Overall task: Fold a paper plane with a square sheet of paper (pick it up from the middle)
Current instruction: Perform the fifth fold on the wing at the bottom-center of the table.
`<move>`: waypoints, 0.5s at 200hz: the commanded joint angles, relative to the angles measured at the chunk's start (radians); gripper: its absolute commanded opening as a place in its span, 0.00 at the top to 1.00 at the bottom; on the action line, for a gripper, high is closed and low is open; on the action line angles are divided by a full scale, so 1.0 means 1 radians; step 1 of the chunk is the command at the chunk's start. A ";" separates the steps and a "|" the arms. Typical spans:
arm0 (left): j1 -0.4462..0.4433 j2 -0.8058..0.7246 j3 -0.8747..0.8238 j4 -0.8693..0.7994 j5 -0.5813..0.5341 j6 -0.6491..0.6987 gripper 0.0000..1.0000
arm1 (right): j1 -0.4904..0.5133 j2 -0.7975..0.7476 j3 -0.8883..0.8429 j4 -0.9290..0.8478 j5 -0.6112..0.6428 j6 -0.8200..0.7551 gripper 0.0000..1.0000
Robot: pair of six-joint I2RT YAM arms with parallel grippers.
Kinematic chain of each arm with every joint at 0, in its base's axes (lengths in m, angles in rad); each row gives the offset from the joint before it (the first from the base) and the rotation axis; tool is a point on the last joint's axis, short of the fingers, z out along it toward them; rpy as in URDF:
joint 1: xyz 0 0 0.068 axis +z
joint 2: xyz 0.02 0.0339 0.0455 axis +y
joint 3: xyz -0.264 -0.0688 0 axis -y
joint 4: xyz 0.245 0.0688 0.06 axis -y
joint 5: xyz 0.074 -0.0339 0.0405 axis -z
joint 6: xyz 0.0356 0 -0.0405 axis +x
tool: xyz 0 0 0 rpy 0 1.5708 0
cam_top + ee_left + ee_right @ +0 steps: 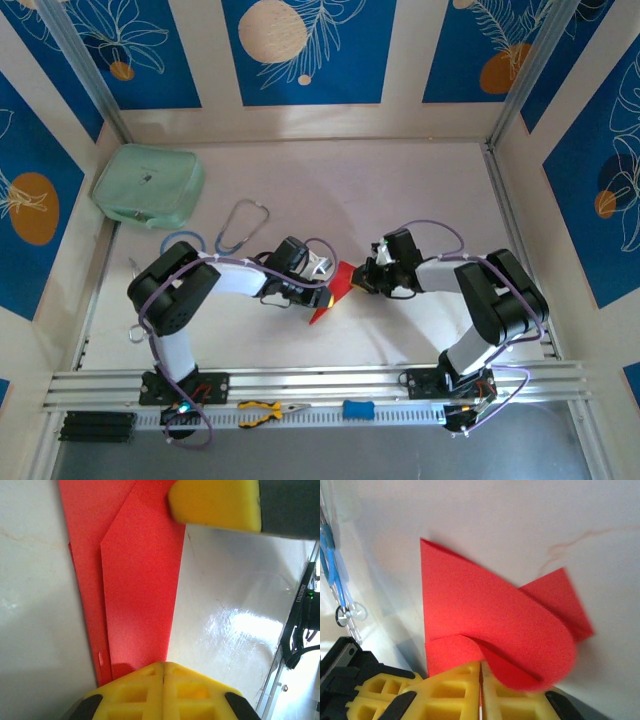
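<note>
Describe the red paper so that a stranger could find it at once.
Start at the pale table and go to its middle, where the left gripper and right gripper meet. The left one pinches the paper there. It is folded, pointed and bright red, unlike the grey stethoscope and green pouch behind.

My left gripper [163,666] is at the bottom edge, fingers pressed together, pinching folded red paper [140,590] with layered creases. White table [235,605] on both sides. Another yellow finger pad [215,502] overlaps the paper's far end, top right.
</note>
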 commanded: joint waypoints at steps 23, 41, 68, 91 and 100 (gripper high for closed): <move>0.003 0.059 -0.060 -0.147 -0.048 -0.002 1.00 | -0.073 0.001 0.029 -0.109 0.121 0.006 0.89; 0.003 0.057 -0.062 -0.145 -0.049 -0.002 1.00 | -0.102 0.000 0.027 -0.122 0.135 0.023 0.89; 0.002 0.053 -0.065 -0.141 -0.048 -0.002 1.00 | -0.140 -0.010 0.033 -0.140 0.144 0.030 0.89; 0.003 0.053 -0.065 -0.141 -0.050 -0.002 1.00 | -0.144 -0.049 0.061 -0.203 0.188 0.010 0.89; 0.002 0.053 -0.065 -0.140 -0.049 -0.003 1.00 | -0.141 -0.077 0.071 -0.231 0.212 0.002 0.88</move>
